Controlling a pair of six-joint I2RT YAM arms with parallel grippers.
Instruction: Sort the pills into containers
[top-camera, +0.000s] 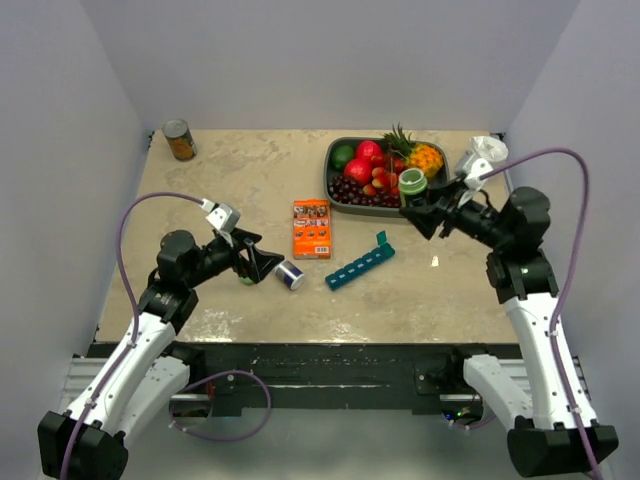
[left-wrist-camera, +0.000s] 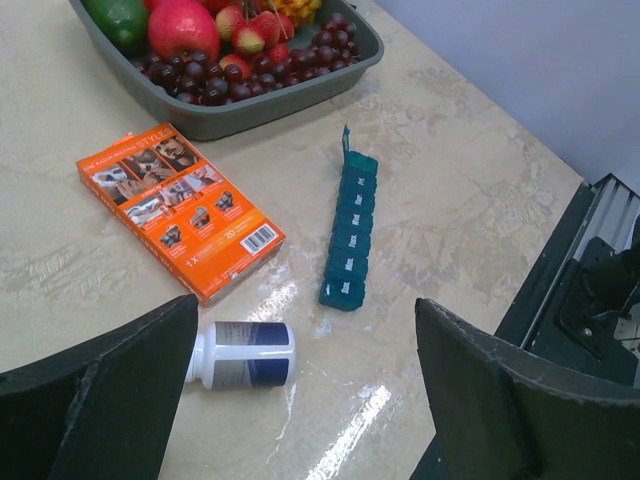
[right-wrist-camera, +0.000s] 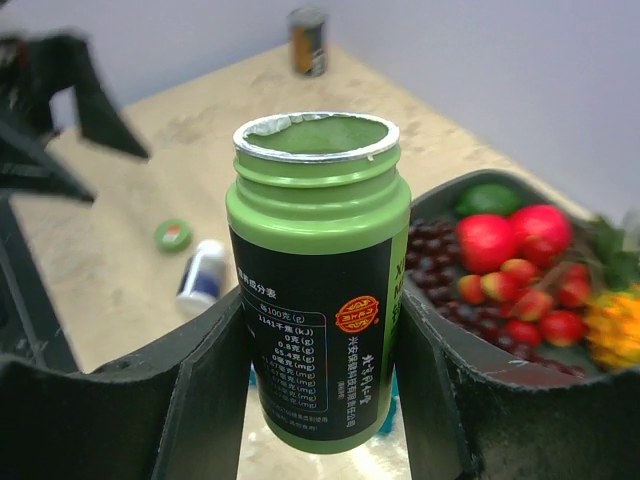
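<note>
Far left, the left gripper (top-camera: 262, 262) hangs well above the table with its jaws spread wide and nothing between them. Just off its tip at 4 o'clock a white bottle (left-wrist-camera: 243, 355) lies on its side, smooth plastic with a dark blue label, and a small round green cap (right-wrist-camera: 173, 234) sits on the table close by. Next comes the orange box (top-camera: 311, 227), flat glossy card. At 4 o'clock from it, mid-table, lies the organizer (top-camera: 360, 264), a slim teal plastic strip of square cells with one end lid tipped up and the rest down. We can't see into the open cell, so we judge nothing sorted yet. On the right, the right gripper (top-camera: 425, 210) is clamped on a green bottle (right-wrist-camera: 318, 290), upright, uncapped, foil ragged round its rim, near the grey fruit tray (top-camera: 329, 175). Pouring and all the sorting are left
</note>
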